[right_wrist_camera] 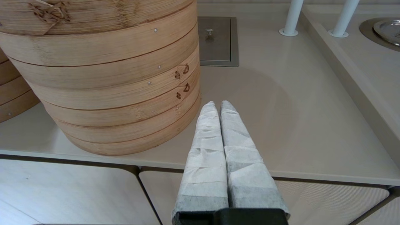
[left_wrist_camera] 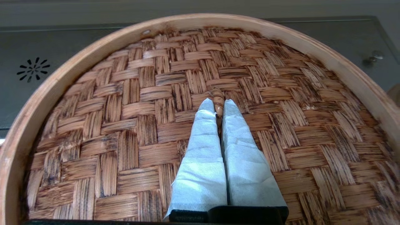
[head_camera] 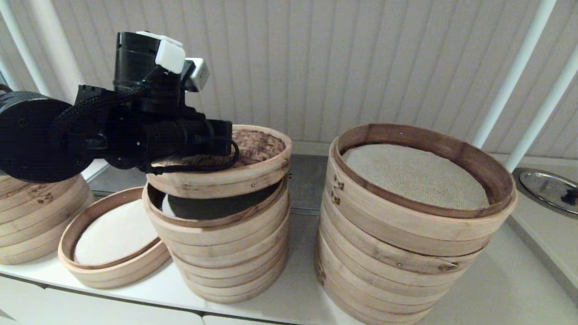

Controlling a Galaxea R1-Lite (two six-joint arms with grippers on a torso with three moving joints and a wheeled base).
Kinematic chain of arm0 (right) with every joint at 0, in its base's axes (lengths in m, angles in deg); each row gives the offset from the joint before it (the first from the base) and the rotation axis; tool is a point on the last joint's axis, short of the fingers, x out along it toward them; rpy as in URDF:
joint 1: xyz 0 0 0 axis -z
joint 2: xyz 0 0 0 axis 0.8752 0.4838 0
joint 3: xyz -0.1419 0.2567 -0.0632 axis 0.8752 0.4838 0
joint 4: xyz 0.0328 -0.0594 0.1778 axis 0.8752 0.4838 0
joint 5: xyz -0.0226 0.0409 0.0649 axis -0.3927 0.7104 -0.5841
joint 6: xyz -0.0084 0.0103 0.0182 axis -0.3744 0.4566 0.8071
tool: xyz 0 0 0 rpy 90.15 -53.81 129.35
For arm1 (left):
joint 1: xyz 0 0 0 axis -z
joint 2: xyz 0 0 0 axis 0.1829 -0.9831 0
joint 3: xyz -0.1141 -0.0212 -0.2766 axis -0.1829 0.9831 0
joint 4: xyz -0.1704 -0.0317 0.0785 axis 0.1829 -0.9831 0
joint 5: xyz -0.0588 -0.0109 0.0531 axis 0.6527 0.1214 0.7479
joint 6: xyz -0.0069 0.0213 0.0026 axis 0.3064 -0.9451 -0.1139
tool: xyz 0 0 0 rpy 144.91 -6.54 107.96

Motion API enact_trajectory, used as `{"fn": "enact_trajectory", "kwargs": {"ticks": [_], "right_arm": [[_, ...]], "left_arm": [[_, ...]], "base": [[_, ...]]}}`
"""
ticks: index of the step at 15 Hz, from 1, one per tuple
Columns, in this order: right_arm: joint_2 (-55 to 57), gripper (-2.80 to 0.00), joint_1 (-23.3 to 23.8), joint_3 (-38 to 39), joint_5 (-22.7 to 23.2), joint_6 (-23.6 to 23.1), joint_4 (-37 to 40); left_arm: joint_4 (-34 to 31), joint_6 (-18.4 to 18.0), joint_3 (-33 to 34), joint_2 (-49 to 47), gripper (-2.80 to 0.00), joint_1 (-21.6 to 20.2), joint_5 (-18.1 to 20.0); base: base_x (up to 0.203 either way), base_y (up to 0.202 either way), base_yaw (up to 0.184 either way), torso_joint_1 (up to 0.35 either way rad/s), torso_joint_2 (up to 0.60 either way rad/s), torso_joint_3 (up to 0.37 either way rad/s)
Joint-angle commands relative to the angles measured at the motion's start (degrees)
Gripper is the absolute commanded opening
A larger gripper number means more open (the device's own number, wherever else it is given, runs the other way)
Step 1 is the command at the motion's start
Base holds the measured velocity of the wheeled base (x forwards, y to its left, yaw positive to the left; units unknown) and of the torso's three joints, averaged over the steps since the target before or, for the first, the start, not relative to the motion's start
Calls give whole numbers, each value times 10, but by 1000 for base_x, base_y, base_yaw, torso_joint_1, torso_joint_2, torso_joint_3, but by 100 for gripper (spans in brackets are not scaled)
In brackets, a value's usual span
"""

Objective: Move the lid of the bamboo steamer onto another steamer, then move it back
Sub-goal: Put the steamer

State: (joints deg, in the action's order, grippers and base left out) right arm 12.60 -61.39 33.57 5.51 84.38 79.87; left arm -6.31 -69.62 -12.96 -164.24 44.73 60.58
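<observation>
We have the left tool [left_wrist_camera: 218, 107] pinching the small loop handle [left_wrist_camera: 217, 99] at the centre of the lid [head_camera: 253, 155], which hangs tilted just above the medium steamer stack [head_camera: 226, 253], its far-right edge near or on the rim, the near side raised. The right tool [right_wrist_camera: 217, 107] sits pressed together and idle over the tabletop [right_wrist_camera: 281, 103] beside the tall stack [right_wrist_camera: 103, 78]. We judge the thin loop grip lets the lid swing, so it could land off-centre, catch the rim and shove the stack's 5 or so rings.
</observation>
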Motion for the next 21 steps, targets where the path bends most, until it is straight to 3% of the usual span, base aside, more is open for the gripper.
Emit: {"fn": "enact_trajectory", "kwargs": {"ticks": [1, 21], "right_arm": [[0, -280, 0, 1, 0, 0, 0], [0, -280, 0, 1, 0, 0, 0]], "left_arm": [[4, 0, 15, 11, -280, 0, -1], [29, 0, 80, 44, -280, 20, -6]], "base": [[0, 0, 0, 0, 0, 0], [0, 0, 0, 0, 0, 0]]}}
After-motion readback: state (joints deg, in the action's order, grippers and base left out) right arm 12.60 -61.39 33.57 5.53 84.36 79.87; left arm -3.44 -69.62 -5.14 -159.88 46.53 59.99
